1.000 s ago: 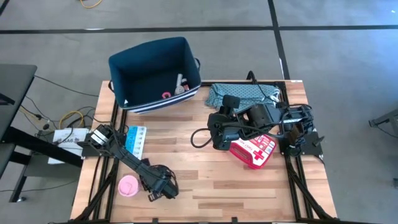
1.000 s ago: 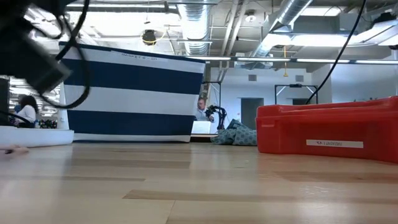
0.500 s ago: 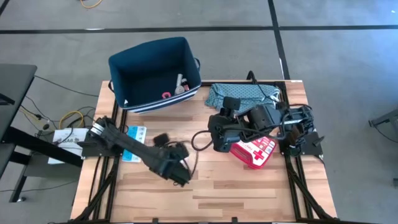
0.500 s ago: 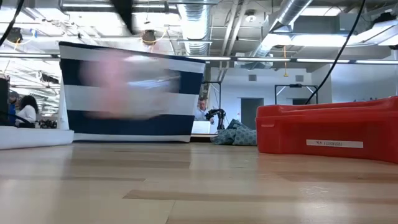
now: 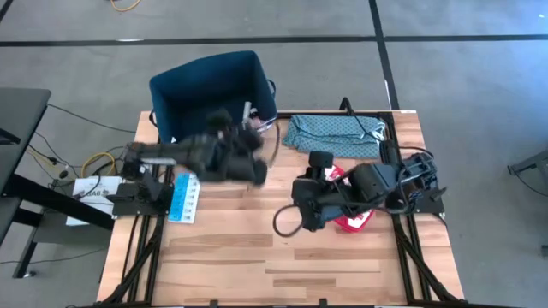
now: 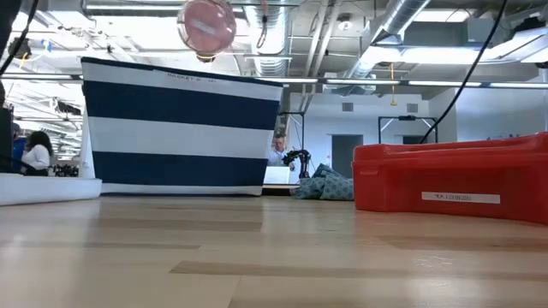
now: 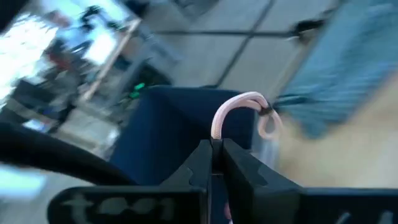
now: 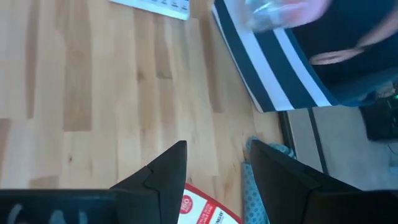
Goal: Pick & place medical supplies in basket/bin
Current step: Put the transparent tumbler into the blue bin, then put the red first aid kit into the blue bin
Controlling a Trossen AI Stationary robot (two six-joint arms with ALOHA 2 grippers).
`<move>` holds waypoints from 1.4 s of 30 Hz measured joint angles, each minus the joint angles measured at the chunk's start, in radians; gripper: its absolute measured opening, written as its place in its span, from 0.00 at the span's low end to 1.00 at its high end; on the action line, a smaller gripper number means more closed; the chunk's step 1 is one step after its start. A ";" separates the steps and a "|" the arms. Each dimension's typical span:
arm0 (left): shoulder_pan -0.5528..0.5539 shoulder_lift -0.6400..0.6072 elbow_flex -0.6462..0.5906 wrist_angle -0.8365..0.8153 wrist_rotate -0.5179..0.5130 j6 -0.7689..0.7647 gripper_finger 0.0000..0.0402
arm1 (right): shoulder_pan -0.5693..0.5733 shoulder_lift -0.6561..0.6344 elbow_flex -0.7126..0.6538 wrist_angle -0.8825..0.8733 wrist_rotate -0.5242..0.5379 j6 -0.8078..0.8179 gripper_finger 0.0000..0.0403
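Observation:
My left gripper [image 5: 248,165] hangs in the air at the near wall of the navy striped bin [image 5: 214,98], shut on the cord of the pink round tub [image 6: 207,26], which shows high up in the low view. A white tube [image 5: 248,109] lies inside the bin. My right gripper [image 8: 214,168] is open above the left end of the red first-aid pouch [image 5: 353,214], which lies flat on the table, mostly hidden under that arm. The light-blue flat box [image 5: 184,197] lies near the table's left edge. My left gripper pinches the pink tub's cord loop [image 7: 217,127] between its two fingers [image 7: 200,163]. The loop arcs away beyond the fingertips. The tub is lifted clear of the table, up at the height of the bin's top edge.
The teal patterned cloth [image 5: 330,133] lies bunched at the table's far right, beside the bin. Bare wood stretches across the near half of the table. In the room beyond the table, people sit at desks.
My left gripper has carried the pink tub from the table's near left, up and toward the far edge, to the bin's near wall. My right arm has shifted toward the near edge and now covers more of the red pouch.

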 joint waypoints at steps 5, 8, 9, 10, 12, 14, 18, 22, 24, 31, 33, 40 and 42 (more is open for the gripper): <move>0.205 -0.004 0.073 0.002 0.010 0.084 0.02 | 0.025 0.000 0.000 0.000 0.000 0.005 0.42; 0.352 -0.001 0.071 0.002 0.142 0.115 0.02 | 0.041 0.000 0.000 0.000 -0.001 0.015 0.42; 0.400 0.000 0.065 0.002 0.204 0.117 0.02 | 0.049 0.000 0.000 0.000 -0.006 0.015 0.42; 0.447 0.005 0.059 0.001 0.262 0.118 0.02 | 0.056 0.000 0.000 0.000 -0.017 0.015 0.42; 0.531 0.010 0.027 0.005 0.372 0.118 0.02 | 0.066 0.000 0.000 0.000 -0.048 0.015 0.42; 0.601 0.013 -0.029 0.002 0.434 0.116 0.02 | 0.077 0.000 0.000 0.000 -0.066 0.033 0.42; 0.704 0.014 -0.153 0.001 0.433 0.119 0.03 | 0.092 0.000 0.000 0.000 -0.099 0.097 0.43; 0.767 0.013 -0.256 0.020 0.428 0.121 0.06 | 0.103 0.000 0.000 0.000 -0.199 0.162 0.44; 0.785 0.013 -0.300 0.055 0.427 0.150 0.07 | 0.110 0.000 0.000 0.000 -0.248 0.194 0.45; 0.831 0.013 -0.369 0.115 0.512 0.321 0.12 | 0.126 0.000 0.000 0.000 -0.259 0.354 0.47; 0.837 0.012 -0.377 0.120 0.547 0.361 0.15 | 0.120 0.000 0.000 0.000 -0.259 0.392 0.47; 0.793 0.012 -0.345 0.196 0.469 0.409 0.21 | 0.102 0.013 0.000 0.000 -0.256 0.420 0.46; 0.766 0.012 -0.310 0.222 0.427 0.421 0.22 | 0.098 0.029 -0.002 0.000 -0.253 0.424 0.47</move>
